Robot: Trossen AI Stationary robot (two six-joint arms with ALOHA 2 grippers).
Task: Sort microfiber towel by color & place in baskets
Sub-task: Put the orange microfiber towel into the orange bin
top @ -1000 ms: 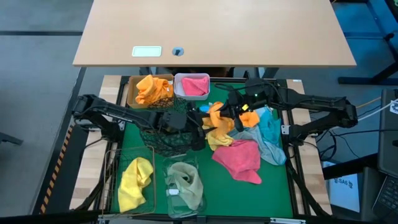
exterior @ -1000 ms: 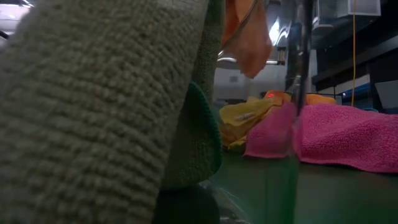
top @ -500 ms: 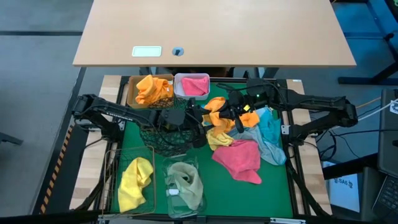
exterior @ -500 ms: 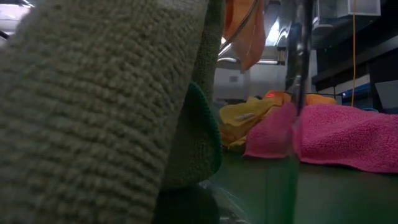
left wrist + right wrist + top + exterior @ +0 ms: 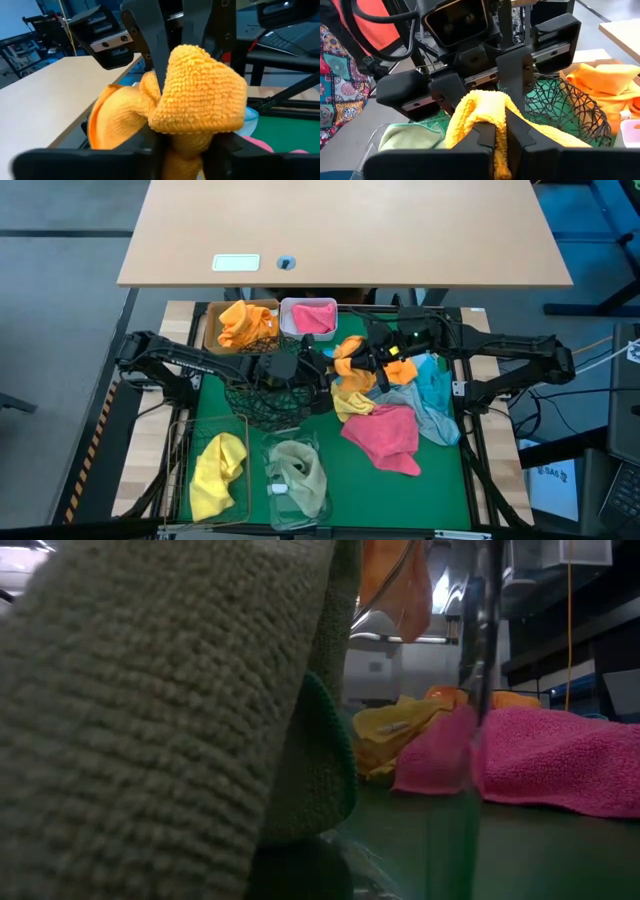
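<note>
Orange fuzzy towel, bunched, pinched between left claw and right claw.

Two dark matte arms are showing from above: left arm, right arm, each ending in blocky black fingers

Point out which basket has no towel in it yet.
The round black wire-mesh bowl, under the left arm. The tan box holds orange, the white tub pink, the wire basket yellow, the clear tub olive.
</note>
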